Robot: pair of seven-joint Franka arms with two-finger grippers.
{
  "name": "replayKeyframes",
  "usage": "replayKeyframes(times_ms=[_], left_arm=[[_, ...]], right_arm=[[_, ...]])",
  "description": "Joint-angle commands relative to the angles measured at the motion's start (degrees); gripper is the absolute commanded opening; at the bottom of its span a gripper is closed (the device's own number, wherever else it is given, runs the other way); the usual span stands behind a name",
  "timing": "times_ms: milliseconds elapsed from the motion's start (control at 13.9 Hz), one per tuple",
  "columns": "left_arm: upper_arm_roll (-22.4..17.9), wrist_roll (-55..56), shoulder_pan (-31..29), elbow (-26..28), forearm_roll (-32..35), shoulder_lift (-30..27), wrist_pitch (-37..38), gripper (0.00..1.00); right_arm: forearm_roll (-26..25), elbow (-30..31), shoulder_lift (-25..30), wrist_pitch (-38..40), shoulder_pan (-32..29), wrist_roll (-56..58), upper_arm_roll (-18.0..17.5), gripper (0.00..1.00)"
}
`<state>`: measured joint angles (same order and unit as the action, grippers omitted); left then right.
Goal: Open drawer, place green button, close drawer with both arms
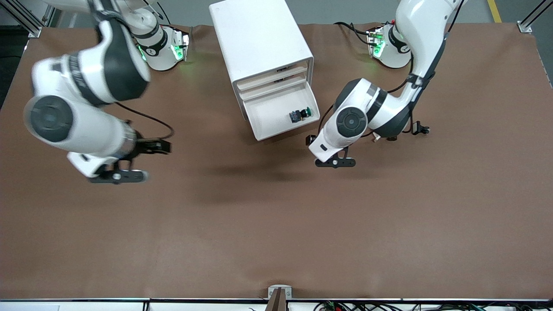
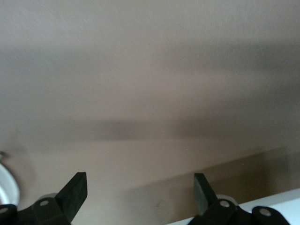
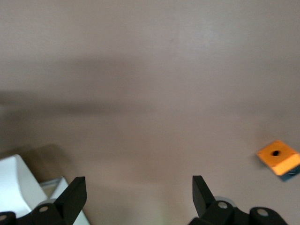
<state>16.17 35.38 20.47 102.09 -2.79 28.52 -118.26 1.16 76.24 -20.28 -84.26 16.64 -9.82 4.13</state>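
Observation:
The white cabinet (image 1: 259, 39) stands at the robots' side of the table, midway between the arms. Its lowest drawer (image 1: 283, 131) is pulled open. The button (image 1: 300, 114), green cap and dark base, lies on its side inside the drawer, toward the left arm's end. My left gripper (image 1: 311, 141) hangs low beside the open drawer's front corner, open and empty; its wrist view shows spread fingers (image 2: 75, 193) over bare table. My right gripper (image 1: 160, 147) is over the table toward the right arm's end, open and empty, with its fingers (image 3: 74, 196) apart.
An orange square block (image 3: 277, 157) with a black hole lies on the table in the right wrist view; the front view does not show it. A small black part (image 1: 421, 128) lies beside the left arm's elbow. The brown table (image 1: 276, 224) stretches toward the camera.

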Motion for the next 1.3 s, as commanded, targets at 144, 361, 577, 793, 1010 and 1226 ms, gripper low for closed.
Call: replayKeyframes(times_ms=[144, 361, 577, 793, 1010, 1226], left_arm=[[0.00, 9.68, 5.19, -0.84, -1.95, 3.99, -0.48, 1.00], [0.00, 12.69, 7.65, -1.10, -2.22, 5.50, -0.56, 1.00], [0.97, 13.04, 8.53, -1.02, -6.86, 6.46, -0.56, 1.00], [0.97, 14.44, 11.16, -0.84, -8.63, 6.46, -0.48, 1.00], [2.98, 16.91, 11.44, -0.75, -8.63, 6.38, 0.31, 1.00], [5.01, 17.18, 11.44, -0.75, -9.51, 6.20, 0.40, 1.00]], right_arm=[[-1.69, 1.20, 5.34, 3.49, -8.10, 8.31, -1.32, 1.00], [-1.69, 1.20, 6.92, 4.54, -12.77, 14.29, -1.32, 1.00], [-1.69, 1.46, 6.93, 5.07, -15.58, 14.82, -1.32, 1.00], [-1.78, 1.72, 6.92, 5.07, -16.29, 15.09, -1.32, 1.00], [-2.57, 1.64, 6.92, 5.16, -16.29, 15.53, -1.40, 1.00], [-3.45, 1.20, 7.01, 7.26, -17.34, 18.77, -1.40, 1.00]])
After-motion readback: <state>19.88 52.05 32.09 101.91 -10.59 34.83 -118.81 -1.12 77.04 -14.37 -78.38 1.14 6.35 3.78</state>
